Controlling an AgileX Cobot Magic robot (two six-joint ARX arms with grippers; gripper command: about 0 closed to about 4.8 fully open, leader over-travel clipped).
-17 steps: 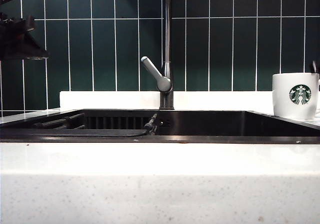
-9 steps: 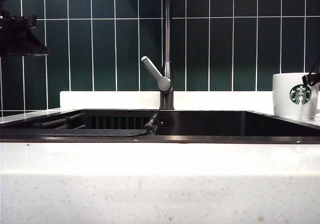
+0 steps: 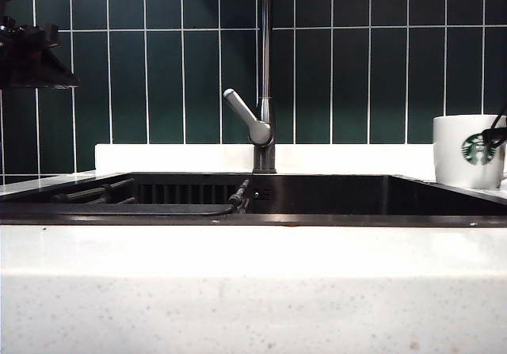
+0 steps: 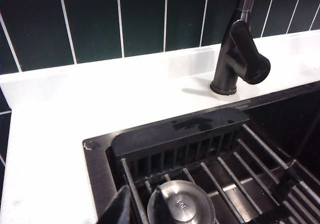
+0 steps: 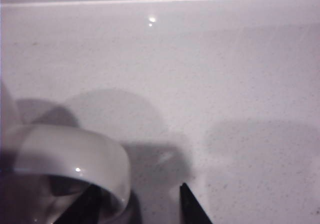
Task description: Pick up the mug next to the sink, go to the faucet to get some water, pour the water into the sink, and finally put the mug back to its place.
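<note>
Left pincer [image 4: 200, 214] over sink [image 4: 105, 179]; right pincer [image 5: 137, 204] part open beside mug [image 5: 65, 159].

White mug [image 3: 467, 152] upright right of black sink [image 3: 317, 194]; faucet [image 3: 264, 69] behind.

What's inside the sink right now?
The sink holds a black wire rack with a round metal object on it. The basin floor under the rack is mostly hidden. No mug or water visible inside.
</note>
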